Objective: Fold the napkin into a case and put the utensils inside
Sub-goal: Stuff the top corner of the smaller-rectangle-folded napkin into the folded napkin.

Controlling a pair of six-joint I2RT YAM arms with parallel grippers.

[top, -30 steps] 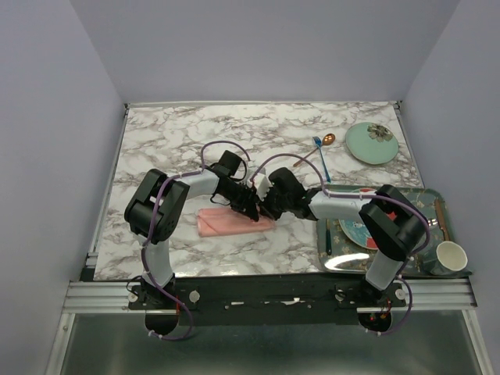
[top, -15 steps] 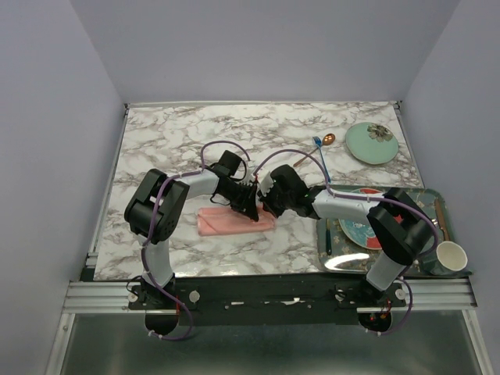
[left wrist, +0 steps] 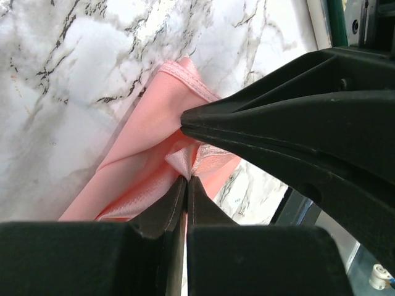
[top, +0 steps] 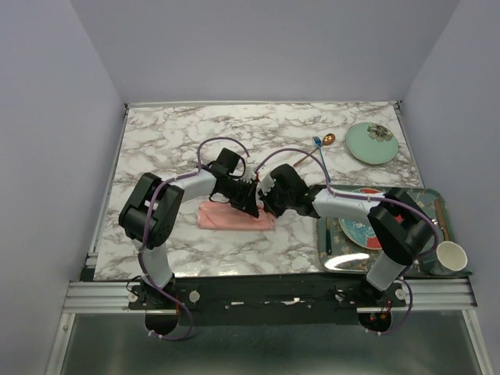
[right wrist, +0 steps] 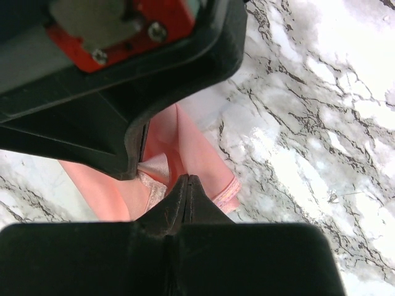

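The napkin [top: 225, 218] lies as a narrow pink folded strip on the marble table [top: 172, 141]. My left gripper [top: 253, 206] is at its right end, shut on a small raised pinch of the napkin [left wrist: 148, 163]; the left gripper [left wrist: 187, 178] has its tips closed on that peak. My right gripper [top: 266, 205] faces it from the right, shut, and the right gripper [right wrist: 187, 179] has its tips down on the napkin [right wrist: 200, 154] near the hem. A little cloth shows between them. The copper spoon [top: 328, 140] and blue fork [top: 321, 156] lie at the back right.
A pale green plate [top: 372, 142] sits at the far right. A dark tray [top: 428, 195] at the near right holds a patterned plate [top: 358, 231] and a white cup [top: 451, 256].
The right gripper has stayed shut. The left arm's elbow has swung left, and the folded napkin now lies flatter and straighter.
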